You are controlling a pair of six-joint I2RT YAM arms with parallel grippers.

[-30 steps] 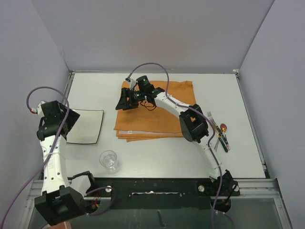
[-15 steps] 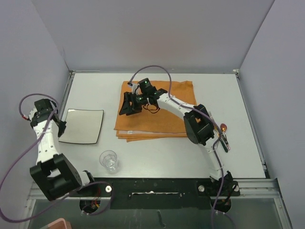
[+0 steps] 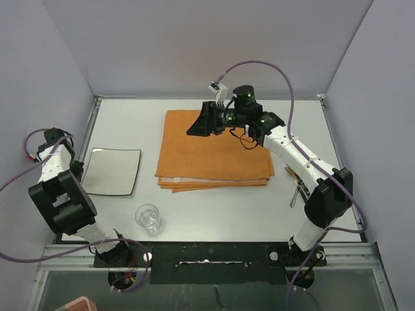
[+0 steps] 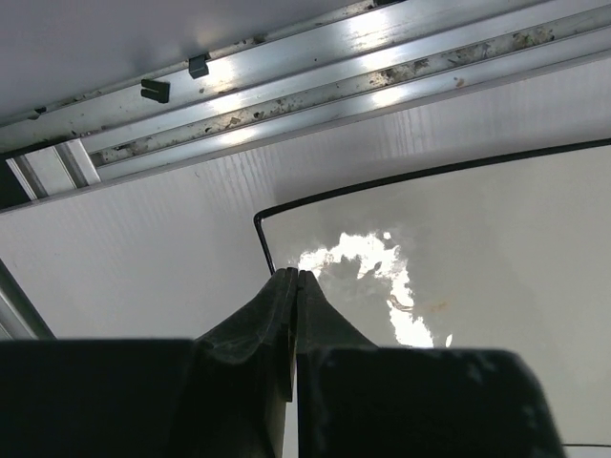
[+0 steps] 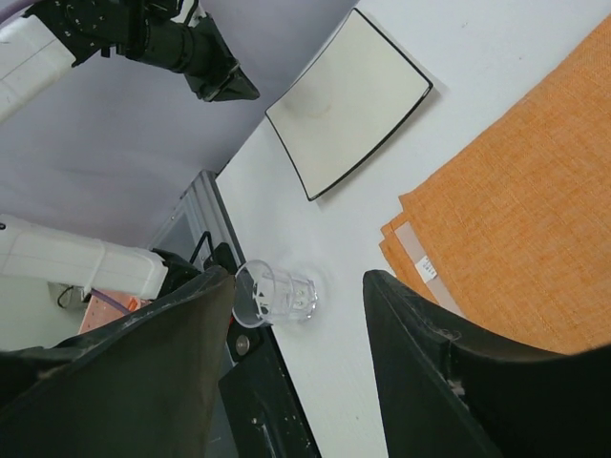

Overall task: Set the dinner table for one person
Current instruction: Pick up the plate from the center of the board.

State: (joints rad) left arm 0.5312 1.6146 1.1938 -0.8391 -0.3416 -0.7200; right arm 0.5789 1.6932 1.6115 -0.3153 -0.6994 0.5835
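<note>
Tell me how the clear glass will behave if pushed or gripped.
The glass looks smooth and clear, so probably slippery and fragile. It appears empty, so likely light. Standing upright on the dinner table, it may tip if pushed high.

pale grey flat dinner table (image 3: 214,214) spans frame centre | orange folded cloth placemat (image 3: 214,150) on it, centre-top | square white plate (image 3: 115,171) left of placemat, apart | clear glass tumbler (image 3: 148,218) below plate's lower-right corner | metal cutlery (image 3: 293,194) just beside placemat's lower-right corner
</note>
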